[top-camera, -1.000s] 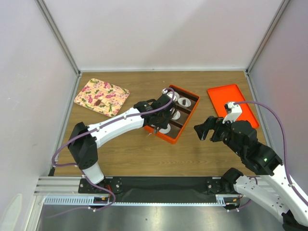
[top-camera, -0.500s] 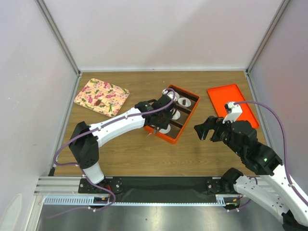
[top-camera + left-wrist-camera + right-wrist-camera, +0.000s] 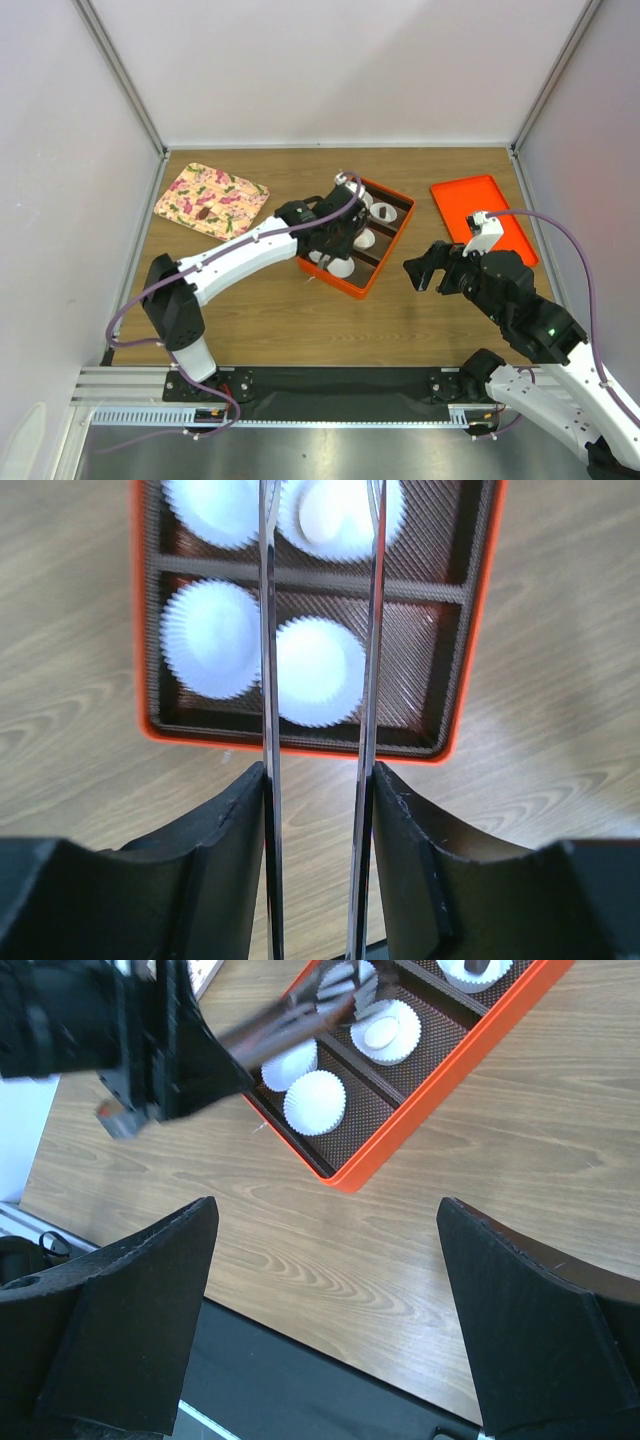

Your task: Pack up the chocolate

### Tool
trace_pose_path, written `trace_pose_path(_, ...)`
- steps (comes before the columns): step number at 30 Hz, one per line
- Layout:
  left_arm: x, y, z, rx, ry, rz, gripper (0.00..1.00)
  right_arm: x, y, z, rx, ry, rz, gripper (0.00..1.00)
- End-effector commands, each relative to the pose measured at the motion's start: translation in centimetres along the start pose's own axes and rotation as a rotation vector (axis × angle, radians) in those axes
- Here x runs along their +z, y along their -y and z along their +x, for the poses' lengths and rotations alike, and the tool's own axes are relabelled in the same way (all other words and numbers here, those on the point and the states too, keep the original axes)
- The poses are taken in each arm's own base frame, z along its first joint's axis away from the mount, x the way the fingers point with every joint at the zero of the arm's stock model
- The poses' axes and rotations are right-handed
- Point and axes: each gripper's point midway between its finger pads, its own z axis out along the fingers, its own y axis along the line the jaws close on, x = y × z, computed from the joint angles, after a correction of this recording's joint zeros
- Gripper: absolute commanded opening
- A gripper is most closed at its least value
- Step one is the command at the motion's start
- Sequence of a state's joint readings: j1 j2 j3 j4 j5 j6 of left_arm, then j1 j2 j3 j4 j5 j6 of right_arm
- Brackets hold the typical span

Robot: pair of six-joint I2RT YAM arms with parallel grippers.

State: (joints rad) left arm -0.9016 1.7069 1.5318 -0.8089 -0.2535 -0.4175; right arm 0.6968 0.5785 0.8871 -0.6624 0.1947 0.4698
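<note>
**Left fingers parted over the cup box; chocolate sits on the floral tray and in the box**

Taking the top view as a clock face with 12 o'clock at the far wall, one orange divided box (image 3: pixel 386 254) lies just off the centre of the table (image 3: pixel 250 300), toward 1 o'clock. One floral tray (image 3: pixel 240 190) lies at 10 o'clock and one flat orange tray (image 3: pixel 465 195) at 2 o'clock.

The chocolate (image 3: pixel 203 212) shows as one dark brown piece on the floral tray and another in a cup at the box's far end. Further pieces cannot be counted against the pattern.

The left gripper (image 3: pixel 320 540) hangs over the box's 6 o'clock end. Its two thin metal fingers are parted partway and have hold of nothing. Below it the left wrist view shows four white paper cups (image 3: pixel 210 640), two to a compartment. In the right wrist view one cup (image 3: pixel 385 1032) has a pale oval in its middle; whether that is a piece cannot be told.

The right gripper (image 3: pixel 325 1210) hovers near the box's 4 o'clock side, apart from it, spread wide and empty.
</note>
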Motion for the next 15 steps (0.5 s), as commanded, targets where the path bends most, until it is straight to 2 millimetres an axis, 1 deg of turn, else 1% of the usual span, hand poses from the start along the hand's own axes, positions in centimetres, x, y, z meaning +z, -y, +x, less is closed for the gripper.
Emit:
trace_pose_path(1, -3.8, -3.5, -3.9, -0.073, 0.107, -0.047, 0.48, -0.7, -0.8, -1.8, 0.009, 0.044, -0.025, 0.97)
trace_pose_path(2, -4.6, -4.8, -4.3, -0.096, 0.126, -0.063, 0.47, -0.7, -0.9, -1.8, 0.009, 0.043, -0.029, 0.97)
trace_pose_path(3, -5.0, -7.1, -4.5, -0.141, 0.123, -0.102, 0.47, -0.7, -0.9, -1.8, 0.009, 0.042, -0.031, 0.97)
trace_pose_path(4, -5.3, -8.3, -4.3, -0.159, 0.121, -0.122, 0.47, -0.7, -1.0, -1.8, 0.011, 0.043, -0.035, 0.97)
trace_pose_path(5, -6.3, -9.6, -4.4, -0.187, 0.139, -0.134, 0.46, -0.6, -1.1, -1.7, 0.009, 0.04, -0.038, 0.97)
trace_pose_path(6, -6.5, -11.7, -4.5, -0.226, 0.146, -0.169, 0.46, -0.6, -1.1, -1.7, 0.009, 0.041, -0.04, 0.97)
trace_pose_path(7, -6.4, -12.9, -3.8, -0.239, 0.134, -0.192, 0.46, -0.5, -1.1, -1.6, 0.009, 0.038, -0.042, 0.97)
trace_pose_path(8, -7.2, -14.9, -3.9, -0.279, 0.155, -0.219, 0.46, -0.5, -1.2, -1.5, 0.01, 0.034, -0.049, 0.97)
trace_pose_path(9, -7.3, -16.0, -3.6, -0.288, 0.153, -0.235, 0.46, -0.5, -1.2, -1.4, 0.009, 0.031, -0.049, 0.97)
trace_pose_path(10, -7.1, -16.9, -2.6, -0.299, 0.134, -0.251, 0.47, -0.4, -1.2, -1.3, 0.008, 0.032, -0.052, 0.97)
trace_pose_path(11, -7.2, -18.7, -2.2, -0.336, 0.132, -0.276, 0.46, -0.4, -1.3, -1.2, 0.011, 0.028, -0.056, 0.97)
trace_pose_path(12, -7.6, -19.7, -1.8, -0.35, 0.137, -0.291, 0.46, -0.4, -1.4, -1.2, 0.012, 0.03, -0.059, 0.97)
trace_pose_path(13, -7.3, -21.5, -0.8, -0.387, 0.119, -0.324, 0.47, -0.4, -1.4, -1.2, 0.012, 0.029, -0.06, 0.97)
trace_pose_path(15, -7.2, -23.0, 0.2, -0.426, 0.106, -0.344, 0.47, -0.2, -1.4, -1.1, 0.009, 0.028, -0.063, 0.97)
